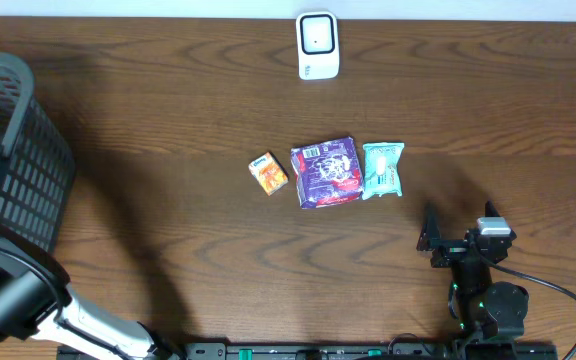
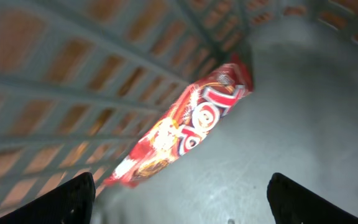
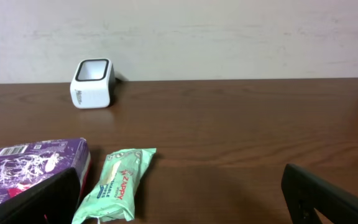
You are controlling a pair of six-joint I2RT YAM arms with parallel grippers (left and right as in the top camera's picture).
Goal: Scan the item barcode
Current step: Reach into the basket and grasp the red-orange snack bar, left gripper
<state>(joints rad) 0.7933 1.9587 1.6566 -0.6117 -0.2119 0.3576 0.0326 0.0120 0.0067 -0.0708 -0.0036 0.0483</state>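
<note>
A glossy red snack packet lies in the dark mesh basket, presumably scanned, under the spread, empty left gripper. The small orange box, purple foil packet and mint-green wipes pack await the white scanner. The right gripper hangs spread and empty.

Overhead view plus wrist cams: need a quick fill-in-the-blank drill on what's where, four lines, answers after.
1. The bag between the orange box and the green pack is coloured ____.
2. The scanner near the table's far edge is ____ in colour.
3. In the left wrist view, the red packet lies inside the ____.
4. The right pincer has its jaws ____, with nothing between them.

Missing words: purple; white; basket; open.
</note>
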